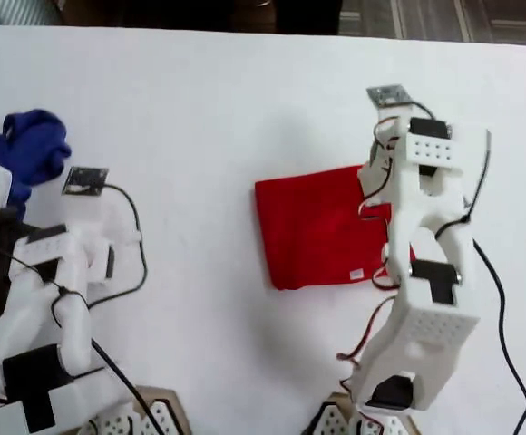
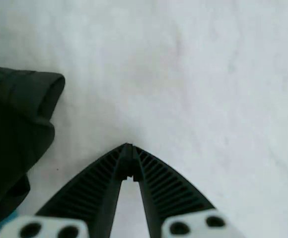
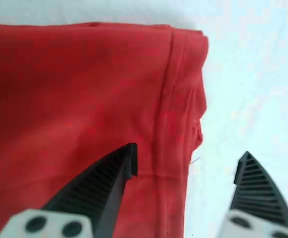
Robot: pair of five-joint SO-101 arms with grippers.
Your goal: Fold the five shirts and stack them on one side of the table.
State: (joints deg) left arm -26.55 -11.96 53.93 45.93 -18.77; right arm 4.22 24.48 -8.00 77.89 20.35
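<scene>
The red folded fabric shirt (image 1: 322, 227) lies flat near the middle of the white tabletop (image 1: 199, 109), under the right arm. The right claw (image 3: 188, 153) is released, one jaw over the cloth and one over bare tabletop, straddling the hemmed edge. This stance suits pinching that edge for a further fold or a drag. The left claw (image 2: 128, 148) is clenched on nothing, just beside the dark crumpled shirt (image 2: 15, 129). A crumpled blue shirt (image 1: 29, 145) lies unfolded at the left edge.

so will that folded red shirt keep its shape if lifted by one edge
Probably not: the red shirt is thin, creased cloth, so it would likely droop and unfold. Pushed, it may bunch rather than slide.
</scene>
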